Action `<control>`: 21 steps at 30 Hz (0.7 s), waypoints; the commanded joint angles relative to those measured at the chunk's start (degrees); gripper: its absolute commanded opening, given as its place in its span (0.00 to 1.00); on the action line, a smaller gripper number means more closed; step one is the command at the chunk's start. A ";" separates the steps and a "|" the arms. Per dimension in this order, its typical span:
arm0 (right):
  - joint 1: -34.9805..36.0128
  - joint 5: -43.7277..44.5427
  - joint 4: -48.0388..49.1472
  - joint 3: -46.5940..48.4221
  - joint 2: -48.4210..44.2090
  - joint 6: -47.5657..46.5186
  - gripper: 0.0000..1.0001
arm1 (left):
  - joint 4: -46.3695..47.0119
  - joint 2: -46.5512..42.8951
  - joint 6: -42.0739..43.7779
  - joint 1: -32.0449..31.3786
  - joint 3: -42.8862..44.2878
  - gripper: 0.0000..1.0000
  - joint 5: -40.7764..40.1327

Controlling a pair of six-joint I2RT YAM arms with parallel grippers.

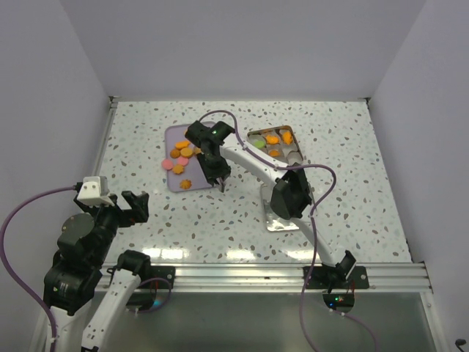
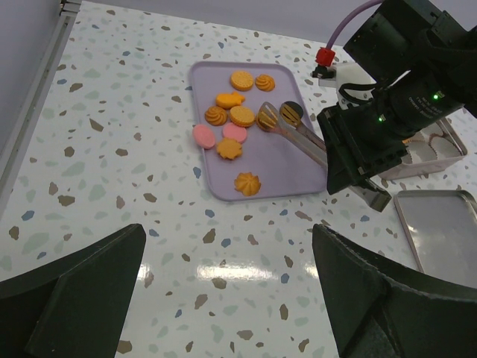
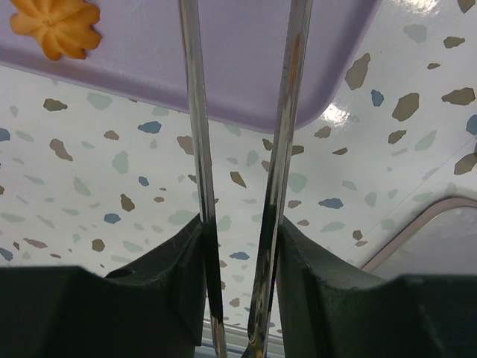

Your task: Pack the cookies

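My top view looks down from behind rig. Left wrist faces lilac tray [image 2: 283, 175] from afar; right wrist sights along tongs [image 3: 195, 149], close over tray corner (all share it).

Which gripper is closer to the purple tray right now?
Right. The right gripper hangs at the lilac tray's corner, its tongs reaching over it; the left gripper sits well off, front left.
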 commanded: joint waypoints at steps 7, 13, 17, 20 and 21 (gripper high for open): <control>-0.05 1.71 -6.29 0.54 -0.18 -0.62 0.33 | 2.35 0.97 0.66 -0.18 -0.13 1.00 -0.02; -0.05 2.32 -6.20 1.07 -2.46 -0.27 0.32 | 2.35 0.96 0.66 -0.18 -0.13 1.00 -0.11; -0.67 2.32 -6.11 1.95 -5.19 0.52 0.32 | 2.35 0.97 0.66 -0.18 -0.13 1.00 -0.02; -1.11 2.32 -6.37 1.95 -7.73 0.96 0.32 | 2.35 0.96 0.75 -0.18 -0.13 1.00 0.07; -1.19 2.32 -6.46 1.78 -8.35 1.14 0.32 | 2.44 0.96 0.75 -0.18 -0.13 1.00 0.15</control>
